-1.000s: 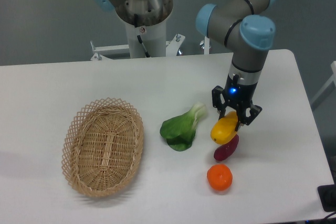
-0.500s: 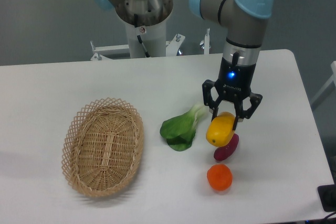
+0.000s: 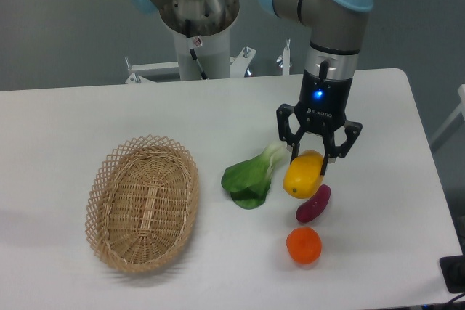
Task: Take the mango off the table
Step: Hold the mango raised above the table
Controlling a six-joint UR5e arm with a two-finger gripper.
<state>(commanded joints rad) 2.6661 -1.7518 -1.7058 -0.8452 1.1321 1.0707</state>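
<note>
Mango [image 3: 303,175] is clamped between the fingers of the gripper [image 3: 311,160], right of frame centre. Compared with a second ago, gripper and fruit are shifted up and slightly left in the frame; more of the arm's wrist column is seen above them. The mango now appears clear of the purple sweet potato [image 3: 313,203], which it overlapped earlier in the picture. Judged as lifted off the table [image 3: 65,128]; no contact with the tabletop can be confirmed from this view.

Implication: the pick looks essentially done, with only added clearance left.

Orientation: the long axis is seen running diagonally, upper right to lower left in the frame. The upper-right end is held under the fingers; the lower-left end hangs free, just beside the bok choy [image 3: 251,176], pointed toward the lower left. Grip is off-centre, so some swing or slip is possible.

Orange [image 3: 304,245] and basket [image 3: 142,202] are unmoved.
</note>
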